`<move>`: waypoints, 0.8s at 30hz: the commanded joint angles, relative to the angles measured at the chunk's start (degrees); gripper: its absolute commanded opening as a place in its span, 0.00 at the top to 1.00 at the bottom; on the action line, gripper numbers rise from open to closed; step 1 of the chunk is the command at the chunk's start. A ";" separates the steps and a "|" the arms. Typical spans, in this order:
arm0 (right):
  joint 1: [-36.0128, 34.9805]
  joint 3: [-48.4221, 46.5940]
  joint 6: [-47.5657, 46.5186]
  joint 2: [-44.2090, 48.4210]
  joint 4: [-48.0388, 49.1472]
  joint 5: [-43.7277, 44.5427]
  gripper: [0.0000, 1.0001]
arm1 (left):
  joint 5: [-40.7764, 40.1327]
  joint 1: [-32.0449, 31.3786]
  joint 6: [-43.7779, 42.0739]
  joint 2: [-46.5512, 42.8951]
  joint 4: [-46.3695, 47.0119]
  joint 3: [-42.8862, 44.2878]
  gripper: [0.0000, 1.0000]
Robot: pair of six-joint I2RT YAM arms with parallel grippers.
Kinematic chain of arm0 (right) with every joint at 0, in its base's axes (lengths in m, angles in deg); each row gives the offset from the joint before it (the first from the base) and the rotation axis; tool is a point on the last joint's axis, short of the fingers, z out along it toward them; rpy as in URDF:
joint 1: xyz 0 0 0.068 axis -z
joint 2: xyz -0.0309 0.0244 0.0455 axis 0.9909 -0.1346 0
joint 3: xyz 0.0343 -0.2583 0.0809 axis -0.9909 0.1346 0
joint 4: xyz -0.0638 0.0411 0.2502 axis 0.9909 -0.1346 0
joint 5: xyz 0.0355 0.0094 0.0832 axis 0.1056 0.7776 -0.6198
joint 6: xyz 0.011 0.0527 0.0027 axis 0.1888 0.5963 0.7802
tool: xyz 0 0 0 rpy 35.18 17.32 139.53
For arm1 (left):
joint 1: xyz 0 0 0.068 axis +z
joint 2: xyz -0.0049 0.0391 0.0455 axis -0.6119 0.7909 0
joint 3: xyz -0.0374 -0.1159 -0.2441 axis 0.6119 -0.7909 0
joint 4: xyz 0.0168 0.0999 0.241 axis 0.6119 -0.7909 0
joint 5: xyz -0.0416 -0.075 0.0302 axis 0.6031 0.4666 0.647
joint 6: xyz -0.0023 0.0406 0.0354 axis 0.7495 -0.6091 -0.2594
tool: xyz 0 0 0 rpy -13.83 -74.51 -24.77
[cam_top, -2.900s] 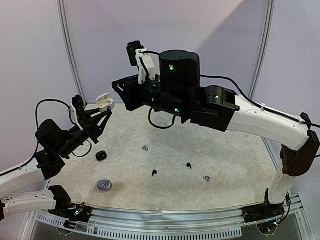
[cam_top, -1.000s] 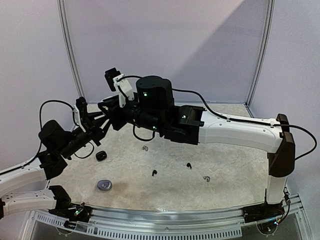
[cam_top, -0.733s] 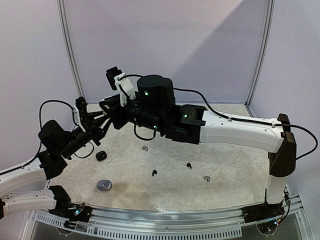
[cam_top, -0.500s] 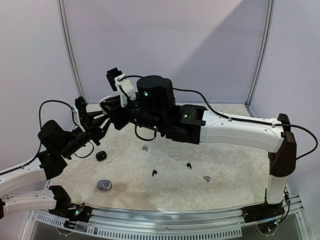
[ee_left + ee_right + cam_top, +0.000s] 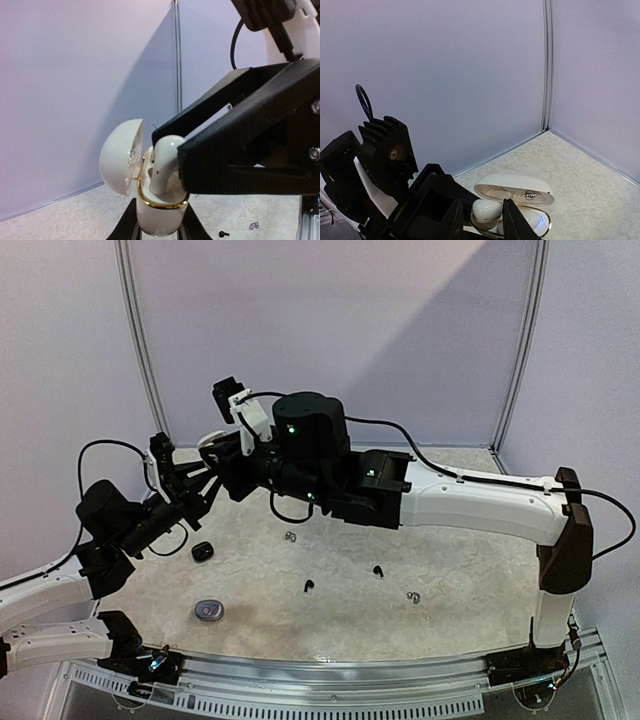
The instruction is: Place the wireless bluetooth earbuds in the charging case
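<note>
My left gripper (image 5: 159, 227) is shut on the body of a white charging case (image 5: 159, 210) with a gold rim, held upright in the air with its lid (image 5: 121, 157) open. A white earbud (image 5: 164, 162) stands stem-down in the case. My right gripper (image 5: 482, 220) straddles that earbud (image 5: 486, 210), its fingers slightly parted with a thin gap on the left side. Beside it in the case lies a white shape with a blue light (image 5: 530, 222). From above, both grippers meet at the case (image 5: 212, 440) at the table's far left.
On the table lie a black case (image 5: 203, 551), a grey case (image 5: 209, 611), two black earbuds (image 5: 309, 586) (image 5: 378, 570) and two silvery earbuds (image 5: 291, 536) (image 5: 413, 597). The right arm (image 5: 470, 502) spans the table above them. Walls stand close behind.
The right arm swung left and down to the case held by the left gripper, then held there. The case lid shows less now. The left arm has not moved.
</note>
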 commanded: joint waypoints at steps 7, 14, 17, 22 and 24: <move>0.42 0.74 -0.36 -0.86 -3.23 3.50 0.72 | 1.30 -0.57 0.49 -0.80 2.66 -0.37 1.00; 0.40 -2.51 -1.05 -1.82 -5.71 7.65 0.71 | 3.35 -0.63 1.93 -0.47 1.85 -0.19 1.00; 0.42 -3.68 -1.38 -2.76 -7.18 7.98 0.71 | 2.98 -0.63 2.41 -0.50 1.34 -0.16 1.00; 0.36 -3.88 -1.06 -2.81 -8.05 9.28 0.71 | 2.80 -0.63 2.27 -0.42 1.42 0.15 1.00; 0.43 -4.24 -1.20 -2.83 -8.69 9.98 0.71 | 2.84 -0.63 2.10 -0.31 1.47 0.15 1.00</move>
